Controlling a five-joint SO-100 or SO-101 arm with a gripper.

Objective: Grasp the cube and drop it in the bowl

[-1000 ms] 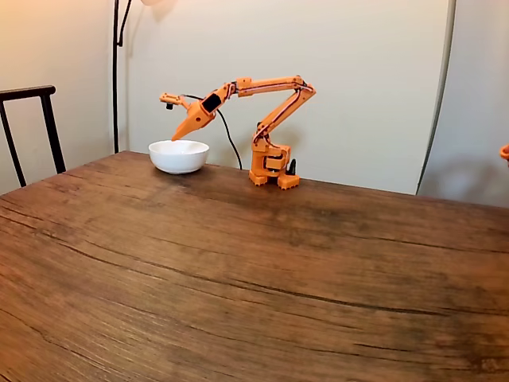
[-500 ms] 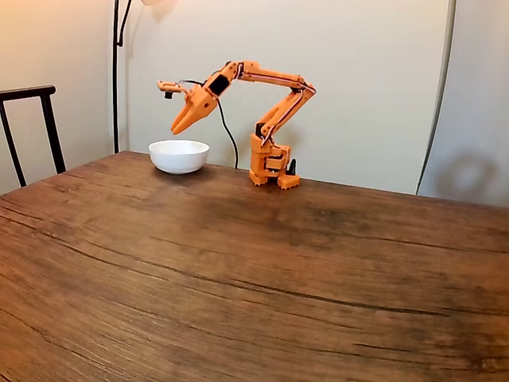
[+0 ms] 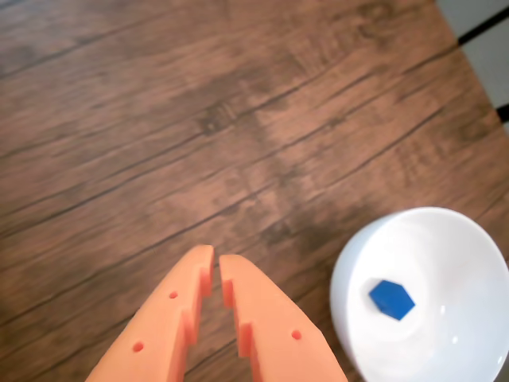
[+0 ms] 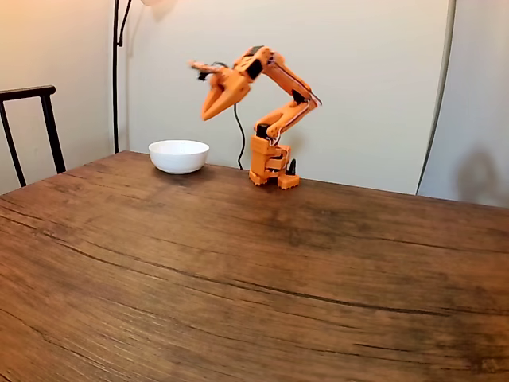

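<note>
bare table (image 4: pixel 238 270), bowl (image 4: pixel 179 156) left of the arm's base

No text, label, brand, number or sign can be read anywhere.

Wrist view: bowl (image 3: pixel 445 239) cut off by the right and bottom edges; end effector (image 3: pixel 215 261) bases cropped below. Fixed view: end effector (image 4: pixel 205 116) motion-blurred; bowl interior hidden behind its rim; chair (image 4: pixel 32 119) cropped left.

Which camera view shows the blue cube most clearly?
The wrist view shows it best: the cube lies inside the white bowl, seen from above, to the right of the hand. In the fixed view the bowl is seen from the side, so its wall hides the cube.
</note>
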